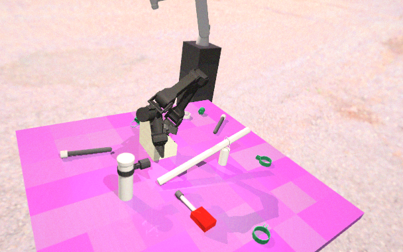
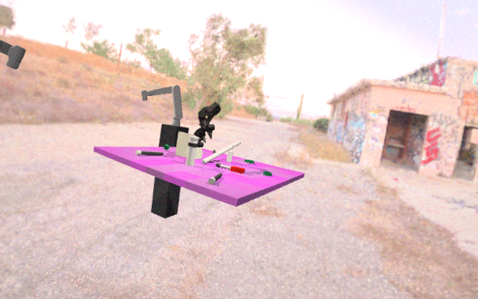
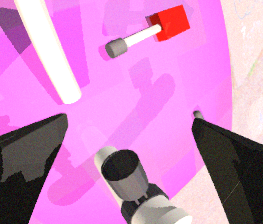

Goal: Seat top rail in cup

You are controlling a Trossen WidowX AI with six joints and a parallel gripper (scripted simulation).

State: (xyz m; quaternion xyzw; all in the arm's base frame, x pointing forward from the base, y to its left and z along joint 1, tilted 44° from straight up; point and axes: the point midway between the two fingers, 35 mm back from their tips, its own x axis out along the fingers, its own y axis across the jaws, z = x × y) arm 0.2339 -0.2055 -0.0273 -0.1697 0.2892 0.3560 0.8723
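Observation:
The white rail slants down through the thin loop on the short post. Its near end is low, close to the table and apart from the cup. The big white post stands upright. Its black brace band is high, just below the white cap. The dark cup sticks out on the rail's side, its mouth empty. My gripper is open and empty, above and behind the cup, touching neither cup nor rail.
A cream block stands behind the gripper. A red block with a white shaft lies in front of the rail. Green rings lie to the right. A dark rod lies left.

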